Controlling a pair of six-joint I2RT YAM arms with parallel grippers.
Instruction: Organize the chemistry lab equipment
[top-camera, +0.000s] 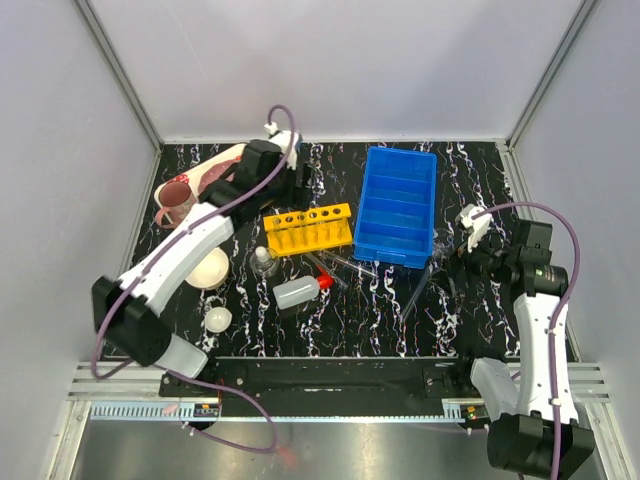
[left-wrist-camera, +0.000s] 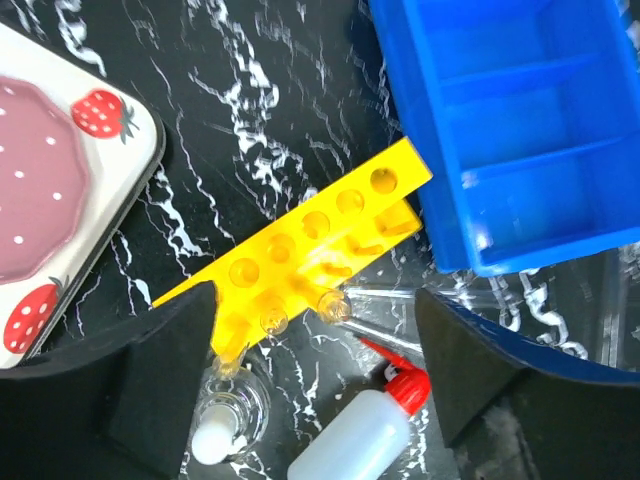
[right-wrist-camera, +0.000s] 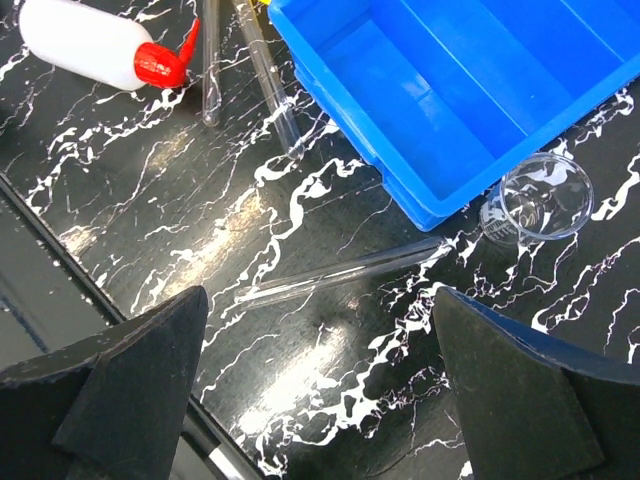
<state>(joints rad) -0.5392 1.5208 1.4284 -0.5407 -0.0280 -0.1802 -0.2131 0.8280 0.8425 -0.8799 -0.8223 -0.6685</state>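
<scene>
The left gripper (left-wrist-camera: 315, 297) hangs with its jaws spread wide and nothing between them, over the near edge of the yellow holed tube rack (left-wrist-camera: 320, 230). Two clear tube mouths show at that edge of the rack, though whether they sit in holes cannot be told. Just near of the rack's left end stands the small clear glass flask (left-wrist-camera: 232, 412), and to its right the translucent white red-capped squeeze bottle (left-wrist-camera: 350, 445) lies on its side. The rack's right end is just beside the blue bin (left-wrist-camera: 520, 130). To the left of the rack are the strawberry-patterned tray (left-wrist-camera: 60, 200) and the pink mug (top-camera: 175, 195). The larger white bowl (top-camera: 208, 268) sits nearer, with the small white round dish (top-camera: 217, 319) nearer still, both on the black marbled table (top-camera: 330, 320). The right gripper (right-wrist-camera: 320, 292) is also wide open and empty, hovering above one of the thin clear test tubes (right-wrist-camera: 340, 272), which lies flat on the table with one end by the bin's near corner. A small clear glass beaker (right-wrist-camera: 540, 200) stands just beside that corner. Two more tubes lie side by side between the bottle's red cap and the bin.
</scene>
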